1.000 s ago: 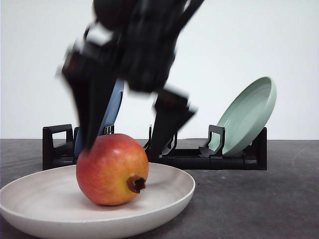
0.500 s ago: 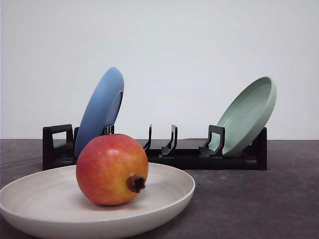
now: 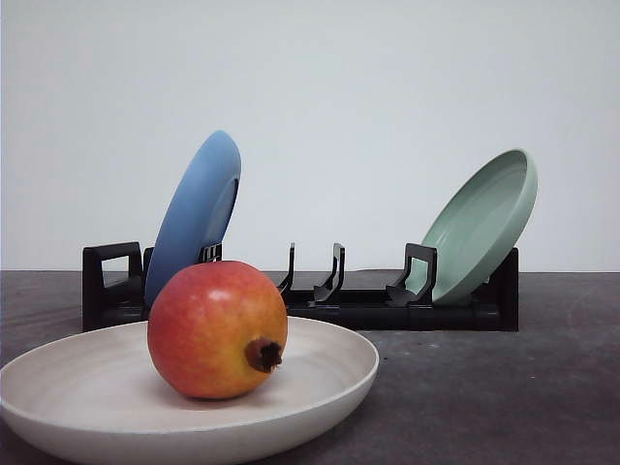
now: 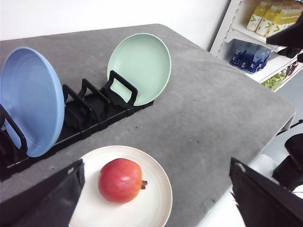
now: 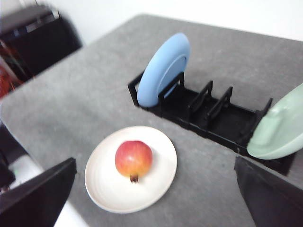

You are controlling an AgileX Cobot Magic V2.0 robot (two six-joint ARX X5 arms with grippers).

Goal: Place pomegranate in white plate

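Pomegranate [image 3: 217, 329] resting in white plate [image 3: 320, 387], crown toward 5 o'clock. Left tool [image 4: 156, 201] and right tool [image 5: 154, 198] both spread wide, empty. Best kept high, clear of fruit.

no readable text — bottle [image 4: 265, 12] labels too small.

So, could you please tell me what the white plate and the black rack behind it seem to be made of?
The white plate looks like matte ceramic or melamine: off-white, no glare, with faint brushed streaks inside. The black rack appears to be moulded plastic, with a dull sheen on its rounded dividers. Neither can be confirmed from looks alone.
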